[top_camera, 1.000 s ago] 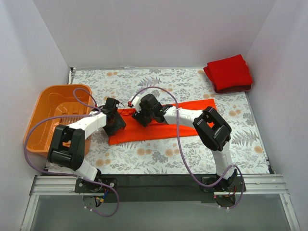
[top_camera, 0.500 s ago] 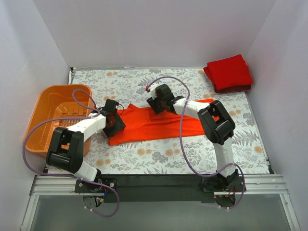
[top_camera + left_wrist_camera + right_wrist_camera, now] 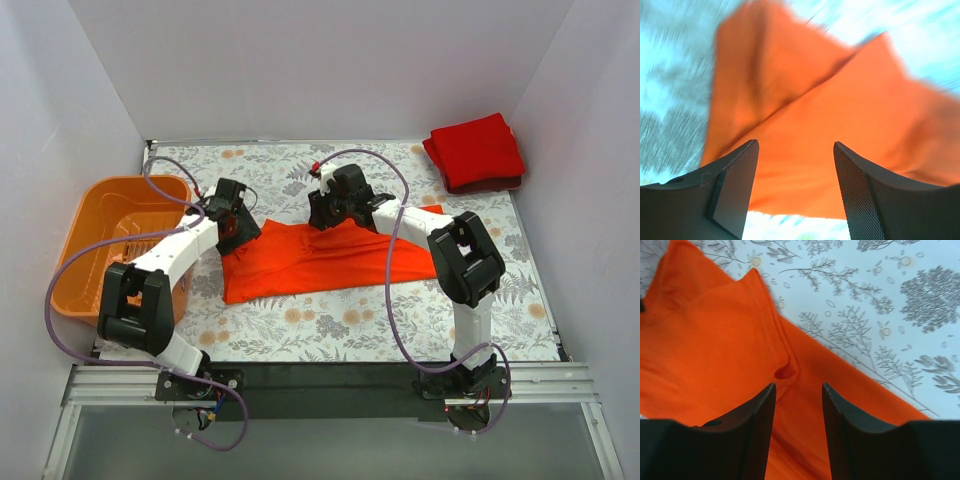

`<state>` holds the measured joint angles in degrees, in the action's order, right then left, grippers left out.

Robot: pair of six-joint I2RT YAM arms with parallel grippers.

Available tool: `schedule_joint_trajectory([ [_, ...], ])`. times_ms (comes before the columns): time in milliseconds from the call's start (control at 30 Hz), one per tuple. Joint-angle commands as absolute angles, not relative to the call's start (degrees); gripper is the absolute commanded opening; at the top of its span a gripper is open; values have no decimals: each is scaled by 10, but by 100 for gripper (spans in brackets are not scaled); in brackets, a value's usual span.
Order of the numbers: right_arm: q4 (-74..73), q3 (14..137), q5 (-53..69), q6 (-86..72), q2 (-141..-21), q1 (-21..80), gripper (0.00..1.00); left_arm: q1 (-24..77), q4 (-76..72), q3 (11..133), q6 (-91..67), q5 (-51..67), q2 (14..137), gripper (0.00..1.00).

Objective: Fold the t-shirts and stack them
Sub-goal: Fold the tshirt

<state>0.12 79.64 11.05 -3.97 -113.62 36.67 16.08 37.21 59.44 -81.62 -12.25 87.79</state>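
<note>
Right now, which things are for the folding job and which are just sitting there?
For the job:
orange-red t-shirt, spread out
deeper red t-shirt, folded, far right

Just there:
orange basket
flowery table cover

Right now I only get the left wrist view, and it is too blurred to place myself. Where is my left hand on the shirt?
Observer: In the top view, the left hand is at the far left corner of the orange-red t-shirt.
Operator: And the right hand?
Observer: The right hand is at the shirt's far edge, near the middle. Its wrist view shows it open over the cloth, gripping nothing.
Operator: Is there another shirt anywhere?
Observer: Yes, a folded deeper red t-shirt lies at the far right corner of the table.
</note>
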Motion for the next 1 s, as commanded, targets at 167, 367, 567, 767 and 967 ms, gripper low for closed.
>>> schedule_joint_trajectory([
  [167, 34, 799, 200, -204, -1146, 365, 49, 160, 313, 751, -727, -101, 1020, 61],
  [367, 40, 802, 217, -230, -1174, 368, 49, 161, 308, 815, -689, -93, 1109, 61],
  [567, 40, 788, 186, -239, -1185, 369, 44, 160, 304, 841, -692, -86, 1143, 61],
  [767, 40, 777, 173, -239, -1199, 365, 29, 160, 299, 838, -695, -85, 1150, 61],
  [967, 44, 771, 180, -237, -1208, 361, 6, 159, 287, 829, -689, -76, 1147, 61],
])
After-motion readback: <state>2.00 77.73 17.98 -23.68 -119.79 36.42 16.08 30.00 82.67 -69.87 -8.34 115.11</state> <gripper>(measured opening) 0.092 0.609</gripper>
